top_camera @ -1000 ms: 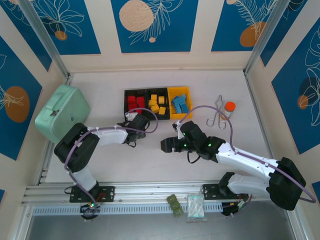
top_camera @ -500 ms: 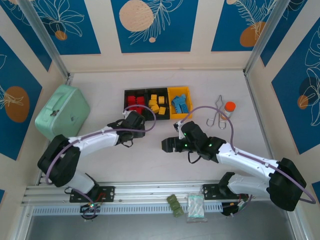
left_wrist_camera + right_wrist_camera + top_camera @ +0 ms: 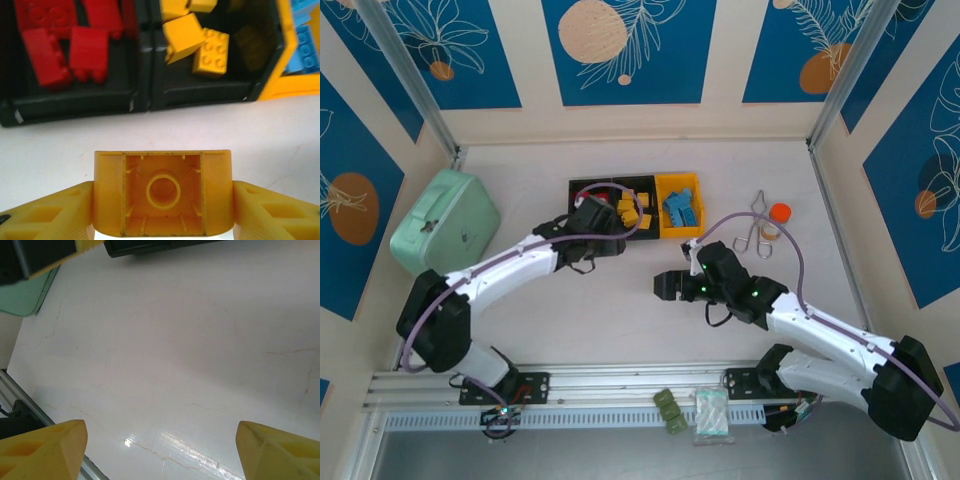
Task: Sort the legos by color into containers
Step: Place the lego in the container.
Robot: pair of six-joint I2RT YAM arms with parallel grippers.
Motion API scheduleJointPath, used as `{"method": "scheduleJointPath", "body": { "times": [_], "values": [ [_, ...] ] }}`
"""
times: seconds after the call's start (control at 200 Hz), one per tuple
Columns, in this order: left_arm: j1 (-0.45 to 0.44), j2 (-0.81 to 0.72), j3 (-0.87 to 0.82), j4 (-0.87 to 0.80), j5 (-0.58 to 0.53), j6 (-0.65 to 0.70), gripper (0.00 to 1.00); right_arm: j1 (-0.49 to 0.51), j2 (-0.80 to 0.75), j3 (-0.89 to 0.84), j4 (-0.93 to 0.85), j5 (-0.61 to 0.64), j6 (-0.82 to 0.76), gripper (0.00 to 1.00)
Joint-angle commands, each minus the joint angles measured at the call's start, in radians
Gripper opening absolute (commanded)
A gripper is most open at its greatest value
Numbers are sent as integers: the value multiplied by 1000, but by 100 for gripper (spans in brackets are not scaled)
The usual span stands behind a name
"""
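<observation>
Yellow brick held at the near wall of the colour bins

Yellow on all sides and hollow side toward the wrist camera, a single yellow brick [image 3: 162,175] sits clamped between the two yellow fingers [image 3: 55,212] of the left gripper [image 3: 163,200]. The jaws are closed part-way, onto its flanks. The brick's round inner tube and ribbed walls face the lens.

Just beyond it, past a strip of white table [image 3: 60,145], runs the near wall of the containers [image 3: 75,107], three open bins joined in a row. The left black bin holds the red legos [image 3: 87,50]. The middle black bin holds the yellow legos [image 3: 212,50], and the yellow bin at the right holds the light blue legos [image 3: 307,47]. The held brick lines up roughly with the divider between the two black bins. How high it hangs above the table cannot be told.

From above, the left arm [image 3: 510,262] reaches diagonally to the row, its wrist covering much of the red bin. The right gripper [image 3: 660,286] hangs over bare table nearer the bases, apart from the bins. Its jaws are spread wide with nothing between them.

A mint-green case [image 3: 445,222] lies at the far left of the table. An orange-capped bottle [image 3: 775,222] lies to the right of the row. An olive-green block [image 3: 670,410] lies near the front rail, between the arm bases.
</observation>
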Motion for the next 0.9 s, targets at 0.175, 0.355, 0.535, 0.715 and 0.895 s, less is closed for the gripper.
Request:
{"method": "scheduleJointPath", "body": {
  "times": [0.175, 0.355, 0.535, 0.715, 0.895],
  "values": [
    [-10, 218, 288, -83, 56, 62, 62, -24, -60, -37, -41, -12, 23, 79],
    [-1, 358, 471, -147, 56, 79, 62, -41, -86, -53, -45, -18, 27, 78],
    [23, 512, 647, -225, 53, 98, 62, -56, -111, -62, -60, -25, 27, 79],
    [51, 622, 778, -268, 77, 105, 63, -69, -132, -72, -74, -27, 31, 79],
    [57, 692, 888, -336, 42, 130, 65, -81, -136, -67, -86, -33, 29, 79]
  ]
}}
